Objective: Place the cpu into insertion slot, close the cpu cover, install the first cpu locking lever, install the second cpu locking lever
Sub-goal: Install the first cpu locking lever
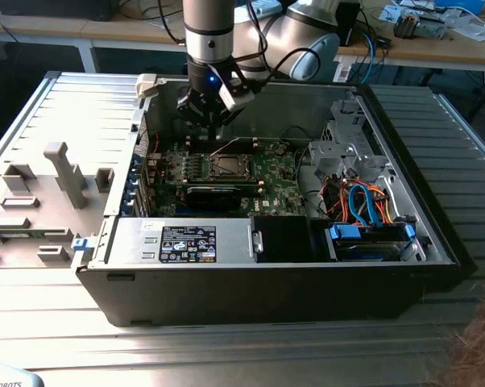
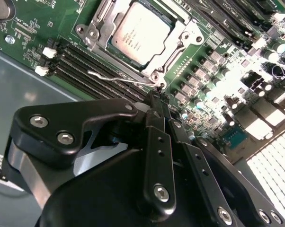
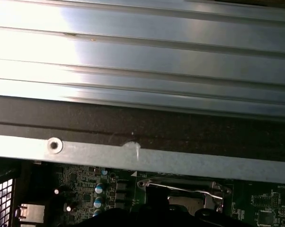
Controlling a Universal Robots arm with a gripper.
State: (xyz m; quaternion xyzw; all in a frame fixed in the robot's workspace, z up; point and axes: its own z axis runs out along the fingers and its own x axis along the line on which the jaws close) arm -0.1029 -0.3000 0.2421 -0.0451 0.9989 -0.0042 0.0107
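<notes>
Hovering just beside the insertion slot (image 2: 140,40), the gripper (image 2: 157,97), fingers pinched together and empty, faces a locking lever (image 2: 119,78); cpu (image 2: 138,32) seated, cover (image 2: 173,54) down, so latching it calls for a hooking push

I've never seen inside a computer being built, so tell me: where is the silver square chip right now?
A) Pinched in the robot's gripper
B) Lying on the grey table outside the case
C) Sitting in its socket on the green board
C: in the second wrist view the cpu lies flat in the insertion slot, framed by the cpu cover, apart from the gripper.
</notes>
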